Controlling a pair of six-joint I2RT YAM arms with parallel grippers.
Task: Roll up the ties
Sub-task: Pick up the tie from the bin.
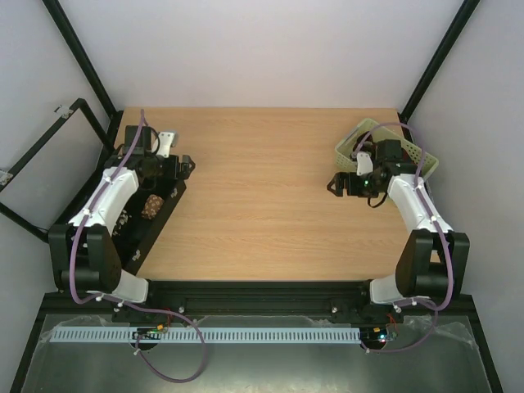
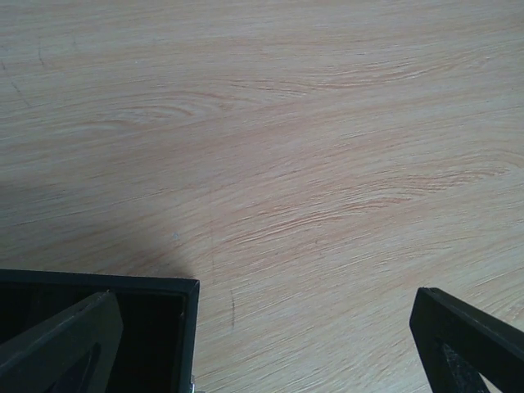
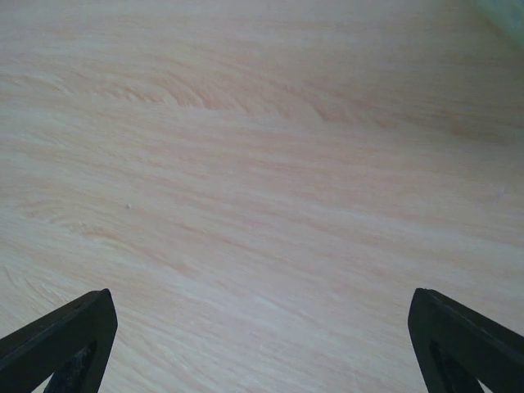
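No dark red striped tie lies out on the table in any view. A brownish patterned roll point(image 1: 151, 205), too small to tell what it is, sits in the black box point(image 1: 160, 219) under my left arm. My left gripper point(image 1: 186, 167) is open and empty at the box's far corner; the left wrist view shows its fingers point(image 2: 74, 336) wide apart over bare wood with the box corner point(image 2: 187, 327) between them. My right gripper point(image 1: 337, 184) is open and empty just left of the basket; in the right wrist view point(image 3: 262, 327) it hangs over bare wood.
The pale green perforated basket point(image 1: 424, 160) stands at the back right, partly hidden by my right arm; a sliver of it shows in the right wrist view point(image 3: 509, 11). The black box runs along the table's left edge. Black frame posts stand at both back corners.
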